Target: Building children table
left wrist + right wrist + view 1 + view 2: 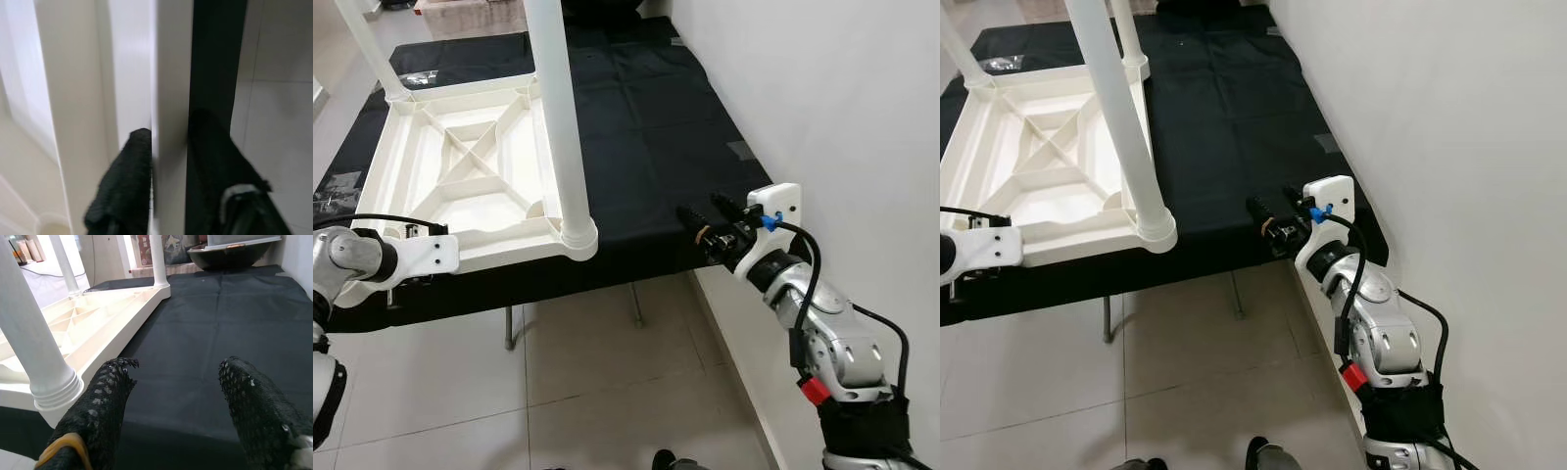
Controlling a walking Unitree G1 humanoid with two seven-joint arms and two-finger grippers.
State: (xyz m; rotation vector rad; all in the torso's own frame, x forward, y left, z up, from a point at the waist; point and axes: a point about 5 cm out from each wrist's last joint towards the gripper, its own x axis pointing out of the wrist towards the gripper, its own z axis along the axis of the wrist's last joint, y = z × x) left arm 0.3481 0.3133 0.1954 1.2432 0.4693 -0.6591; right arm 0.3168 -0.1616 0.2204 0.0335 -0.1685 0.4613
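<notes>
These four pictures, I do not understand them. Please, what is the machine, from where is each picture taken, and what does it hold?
It is a humanoid robot with two silver arms. The two wide pictures come from its head camera, looking down. A white tabletop lies upside down on a black cloth, with legs standing up from its corners. The other two pictures come from cameras on the wrists. The left gripper is shut on the tabletop's near rim, one finger on each side. The right gripper is open and holds nothing; it hovers at the cloth's near edge, beside the wall.

White table (460, 166) upturned, legs (563, 127) up
</notes>
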